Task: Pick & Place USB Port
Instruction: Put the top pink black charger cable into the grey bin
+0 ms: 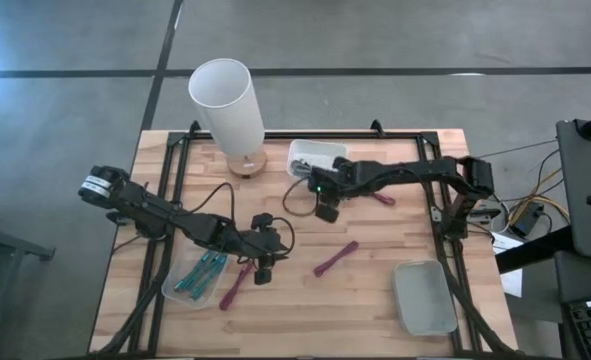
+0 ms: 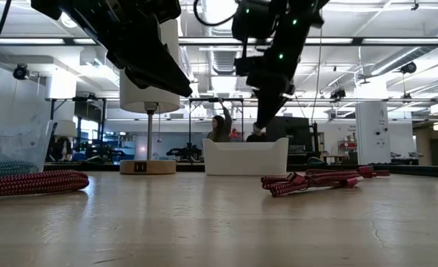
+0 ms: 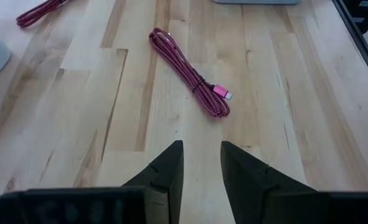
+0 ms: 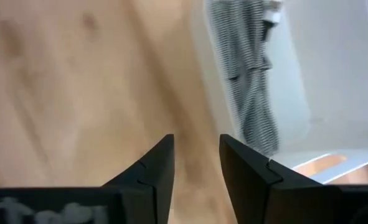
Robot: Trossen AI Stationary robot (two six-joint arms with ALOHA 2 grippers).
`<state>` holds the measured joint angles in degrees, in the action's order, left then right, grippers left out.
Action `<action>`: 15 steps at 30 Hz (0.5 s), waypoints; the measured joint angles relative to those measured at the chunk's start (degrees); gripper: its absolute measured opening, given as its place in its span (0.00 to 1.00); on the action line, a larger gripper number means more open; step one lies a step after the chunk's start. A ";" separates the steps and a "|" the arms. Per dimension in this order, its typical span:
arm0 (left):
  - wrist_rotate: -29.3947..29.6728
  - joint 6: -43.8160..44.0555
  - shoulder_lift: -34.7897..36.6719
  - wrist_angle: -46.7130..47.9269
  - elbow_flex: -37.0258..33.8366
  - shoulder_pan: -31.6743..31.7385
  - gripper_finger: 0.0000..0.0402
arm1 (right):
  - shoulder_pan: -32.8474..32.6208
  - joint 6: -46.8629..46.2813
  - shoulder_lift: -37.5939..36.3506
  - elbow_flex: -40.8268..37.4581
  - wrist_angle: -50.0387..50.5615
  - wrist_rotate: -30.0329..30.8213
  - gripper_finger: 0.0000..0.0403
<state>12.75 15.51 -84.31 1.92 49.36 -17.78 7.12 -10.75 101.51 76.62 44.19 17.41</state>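
Three coiled pink USB cables lie flat on the wooden table: one in the middle, one beside the clear bin, one under the right arm. My left gripper hovers open above the table. In the left wrist view the middle cable and its pink plug lie ahead of the open left gripper. My right gripper hangs open just near of the white bin. The right wrist view shows the right gripper beside that bin, with a grey striped cable inside.
A tall white lamp stands at the far edge, left of the white bin. A clear bin holding teal cables sits near the left arm. A grey tray occupies the near right corner. A black frame borders the table.
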 joint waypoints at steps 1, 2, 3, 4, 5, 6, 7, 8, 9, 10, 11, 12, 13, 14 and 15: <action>0.00 0.00 0.00 -0.01 0.00 0.00 0.26 | -1.20 -0.44 -0.24 0.00 0.63 -0.02 0.30; 0.00 0.00 0.00 -0.01 0.00 0.01 0.26 | -2.51 -1.15 -0.44 0.00 1.04 0.00 0.30; 0.00 0.00 0.00 -0.01 0.00 0.02 0.26 | -3.78 -1.87 -0.69 0.00 1.25 -0.02 0.30; 0.00 -0.01 0.00 -0.01 0.00 0.00 0.26 | -5.03 -2.52 -0.89 0.00 1.51 -0.02 0.30; 0.00 -0.02 0.00 -0.01 0.00 0.02 0.26 | -6.29 -2.88 -1.05 0.00 1.93 -0.07 0.30; 0.00 0.00 0.00 -0.03 0.00 0.00 0.26 | -7.46 -3.20 -1.14 0.00 2.31 -0.07 0.30; 0.00 -0.02 0.00 -0.03 0.00 0.01 0.26 | -8.56 -3.85 -1.23 0.00 2.58 -0.07 0.31; 0.00 -0.01 0.00 -0.05 0.00 0.00 0.26 | -9.49 -4.70 -1.31 0.00 2.94 -0.07 0.31; 0.00 0.12 0.00 -0.05 0.00 0.00 0.26 | -10.44 -5.73 -1.39 0.00 3.37 -0.06 0.31; 0.00 0.45 0.00 -0.08 0.00 0.01 0.26 | -11.26 -6.68 -1.55 0.00 3.86 -0.04 0.32; 0.00 0.76 0.00 -0.12 0.00 0.01 0.26 | -11.99 -7.47 -1.71 0.00 4.63 -0.02 0.32; 0.00 1.04 0.00 -0.12 0.00 0.00 0.26 | -12.59 -8.29 -1.79 0.00 5.57 0.02 0.32; 0.00 1.12 0.00 -0.12 0.00 0.00 0.26 | -13.13 -9.07 -1.81 0.00 6.83 0.03 0.33; 0.00 1.14 0.00 -0.11 0.00 0.01 0.26 | -13.51 -9.84 -1.81 0.00 8.30 0.04 0.33; 0.00 1.14 0.00 -0.12 0.00 0.02 0.26 | -13.80 -10.86 -1.81 0.00 9.96 0.04 0.33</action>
<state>12.75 16.64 -84.31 1.80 49.36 -17.76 -6.68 -21.61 99.70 76.62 54.15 17.45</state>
